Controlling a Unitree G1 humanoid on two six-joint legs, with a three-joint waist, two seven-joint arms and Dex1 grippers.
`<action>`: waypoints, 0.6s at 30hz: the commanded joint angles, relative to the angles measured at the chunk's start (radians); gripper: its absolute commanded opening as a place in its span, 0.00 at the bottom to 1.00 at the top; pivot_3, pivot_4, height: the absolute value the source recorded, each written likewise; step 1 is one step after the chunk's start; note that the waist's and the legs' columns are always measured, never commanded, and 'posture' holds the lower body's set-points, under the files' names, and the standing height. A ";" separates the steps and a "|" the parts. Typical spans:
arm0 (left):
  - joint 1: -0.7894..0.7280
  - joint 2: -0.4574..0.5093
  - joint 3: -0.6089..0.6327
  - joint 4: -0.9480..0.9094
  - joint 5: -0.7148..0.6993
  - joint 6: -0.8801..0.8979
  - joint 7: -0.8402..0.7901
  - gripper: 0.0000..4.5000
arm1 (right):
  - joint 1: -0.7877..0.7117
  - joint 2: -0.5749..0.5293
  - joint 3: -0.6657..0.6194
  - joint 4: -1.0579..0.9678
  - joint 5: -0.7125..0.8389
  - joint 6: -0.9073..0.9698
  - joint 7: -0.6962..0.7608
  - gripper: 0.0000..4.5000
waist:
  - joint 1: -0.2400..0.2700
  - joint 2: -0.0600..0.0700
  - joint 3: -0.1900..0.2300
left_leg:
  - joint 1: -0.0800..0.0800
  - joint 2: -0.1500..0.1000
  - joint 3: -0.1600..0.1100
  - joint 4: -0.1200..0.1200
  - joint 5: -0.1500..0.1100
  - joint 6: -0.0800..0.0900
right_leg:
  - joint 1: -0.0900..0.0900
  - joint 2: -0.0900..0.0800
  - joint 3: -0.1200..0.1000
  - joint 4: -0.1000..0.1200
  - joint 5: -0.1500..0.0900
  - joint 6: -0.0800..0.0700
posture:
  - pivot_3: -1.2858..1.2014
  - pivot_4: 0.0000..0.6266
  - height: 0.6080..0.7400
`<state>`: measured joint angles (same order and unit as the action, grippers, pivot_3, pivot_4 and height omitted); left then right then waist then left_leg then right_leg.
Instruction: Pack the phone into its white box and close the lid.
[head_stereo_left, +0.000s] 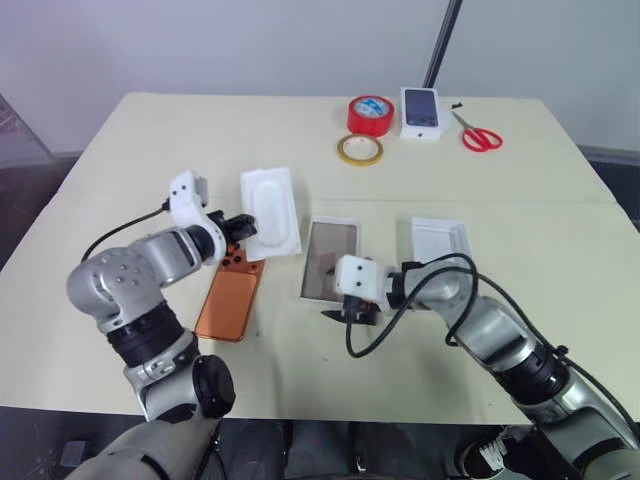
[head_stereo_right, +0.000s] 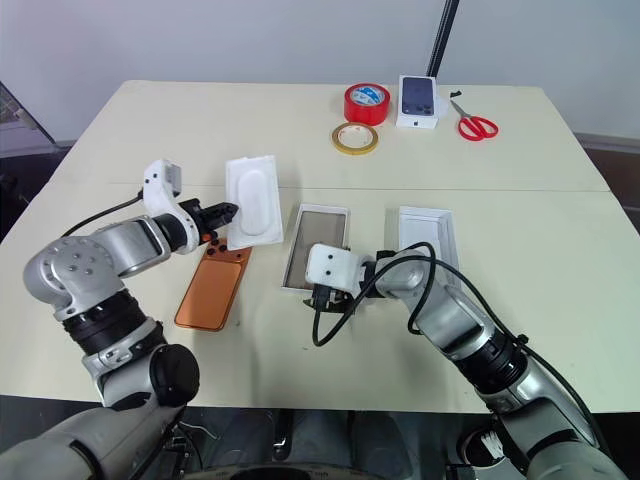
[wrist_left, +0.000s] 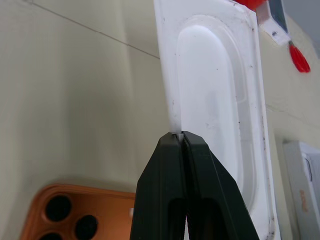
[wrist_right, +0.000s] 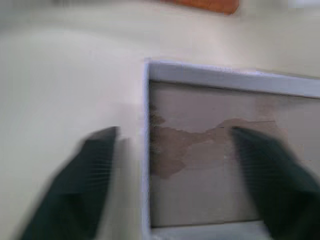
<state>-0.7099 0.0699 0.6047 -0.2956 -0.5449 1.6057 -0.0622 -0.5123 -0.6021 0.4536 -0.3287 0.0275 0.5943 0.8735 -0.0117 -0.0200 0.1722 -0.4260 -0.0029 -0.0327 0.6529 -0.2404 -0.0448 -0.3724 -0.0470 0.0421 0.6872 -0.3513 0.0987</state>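
The copper-orange phone (head_stereo_left: 229, 299) lies back up on the table, its camera lenses at its far end. My left gripper (wrist_left: 181, 136) is shut on the rim of a white insert (head_stereo_left: 272, 212) with an oval recess, just beyond the phone's far end. The white box (head_stereo_left: 338, 245) sits open at the middle, its brownish floor bare. The lid (head_stereo_left: 438, 240) lies to its right. My right gripper (wrist_right: 180, 175) is open over the box's near end, one finger outside the rim (wrist_right: 145, 150) and the other over the floor.
At the table's far side are a red tape roll (head_stereo_left: 370, 113), a yellow tape ring (head_stereo_left: 359, 150), a small white box printed with a dark phone (head_stereo_left: 421, 112) and red scissors (head_stereo_left: 480, 136). A black pole (head_stereo_left: 440, 45) rises behind the table.
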 joint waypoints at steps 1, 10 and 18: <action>0.024 -0.024 -0.084 -0.064 -0.041 0.009 -0.010 0.00 | 0.000 -0.051 -0.152 -0.102 0.086 0.029 0.037 0.99 | 0.002 0.000 0.000 | 0.000 0.000 0.000 0.000 0.000 0.000 | 0.000 0.000 0.000 0.000 0.000 0.000 | 0.52 0.24 0.83; 0.096 -0.062 -0.269 -0.103 -0.063 0.009 0.025 0.00 | 0.035 -0.144 -0.282 -0.129 0.129 0.048 0.037 0.99 | -0.004 0.000 0.000 | 0.000 0.000 0.000 -0.001 -0.003 0.005 | 0.000 0.001 0.001 0.000 0.000 0.000 | 0.52 0.24 0.83; 0.102 -0.092 -0.287 -0.090 -0.073 0.009 0.050 0.00 | 0.042 -0.138 -0.280 -0.118 0.118 0.031 0.009 0.99 | 0.001 0.000 0.000 | 0.000 0.000 0.000 0.000 -0.003 0.005 | 0.000 0.000 0.001 0.000 0.000 0.000 | 0.52 0.24 0.83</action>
<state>-0.6001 -0.0154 0.3263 -0.3605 -0.6008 1.6058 -0.0160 -0.4710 -0.7360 0.2001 -0.4190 0.1426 0.6443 0.8919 -0.0108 -0.0201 0.1722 -0.4259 -0.0028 -0.0323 0.6528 -0.2430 -0.0401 -0.3722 -0.0467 0.0430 0.6870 -0.3512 0.0987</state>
